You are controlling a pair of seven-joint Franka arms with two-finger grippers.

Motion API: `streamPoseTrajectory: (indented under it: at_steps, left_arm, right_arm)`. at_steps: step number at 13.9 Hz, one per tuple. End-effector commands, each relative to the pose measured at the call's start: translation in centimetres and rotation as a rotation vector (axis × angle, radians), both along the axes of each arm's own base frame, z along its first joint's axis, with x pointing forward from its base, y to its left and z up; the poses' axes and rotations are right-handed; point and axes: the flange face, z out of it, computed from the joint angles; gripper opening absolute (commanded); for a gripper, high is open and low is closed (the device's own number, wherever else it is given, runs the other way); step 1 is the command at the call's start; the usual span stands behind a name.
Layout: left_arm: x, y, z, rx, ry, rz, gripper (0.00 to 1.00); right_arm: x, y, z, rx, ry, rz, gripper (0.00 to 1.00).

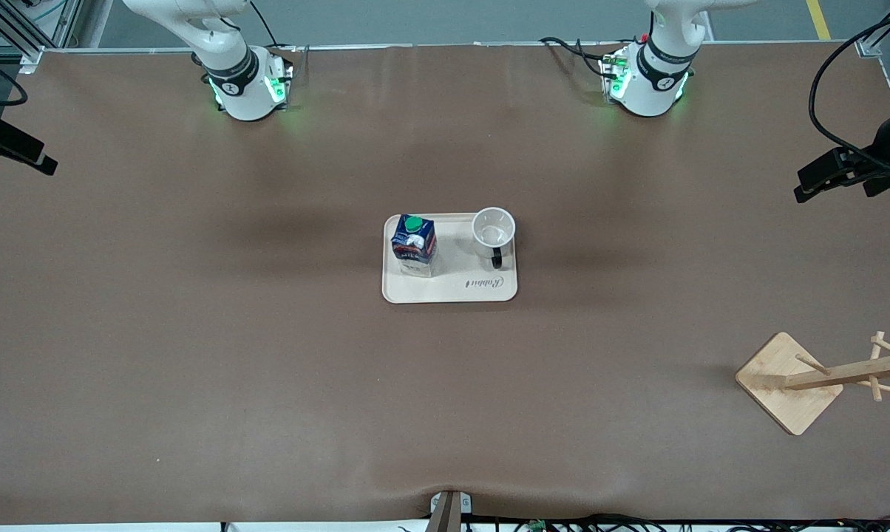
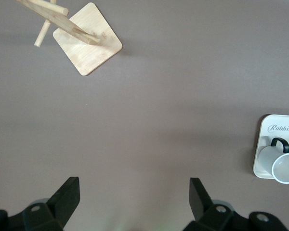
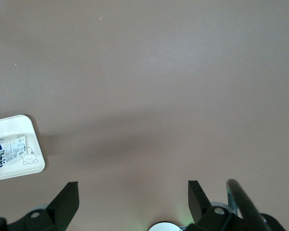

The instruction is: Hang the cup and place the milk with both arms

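- A wooden rack with pegs stands nearest the front camera, toward the left arm's end of the brown tabletop; its square base lies flat and its post leans across that view.
- Farther off, at mid-tabletop, a cream tray carries the milk upright at the end toward the right arm; the cup stands upright beside it at the end toward the left arm, mouth up, black handle turned toward the front camera.
- The left pincer hangs released over bare tabletop, holding nothing; the arm waits.
- The right pincer likewise hangs released and empty over bare tabletop; that arm waits too.
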Motion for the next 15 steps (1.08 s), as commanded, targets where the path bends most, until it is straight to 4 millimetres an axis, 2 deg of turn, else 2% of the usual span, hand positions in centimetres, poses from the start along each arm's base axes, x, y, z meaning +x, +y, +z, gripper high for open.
streamPoseTrajectory:
  at_steps: [1, 5, 8, 13, 15]
  left_arm:
    - [0.6, 0.0, -0.8, -0.001, 0.025, -0.015, 1.0]
    - [1.2, -1.3, -2.1, -0.001, 0.053, -0.038, 1.0]
    - [2.0, -2.8, -3.9, -0.02, 0.086, -0.064, 1.0]
    - [1.6, -7.7, -7.3, -0.043, 0.155, -0.128, 1.0]
    - [0.7, -9.9, -8.8, -0.048, 0.19, -0.125, 1.0]
  right_arm:
    - [0.2, -0.2, 0.5, -0.005, 0.004, -0.016, 1.0]
    - [0.2, 0.3, 0.7, -0.005, -0.001, -0.007, 1.0]
    - [0.2, 0.1, 0.6, -0.005, 0.001, -0.01, 1.0]
    - [0.2, 0.0, 0.6, -0.005, 0.001, -0.01, 1.0]
    - [0.2, 0.0, 0.6, -0.005, 0.001, -0.01, 1.0]
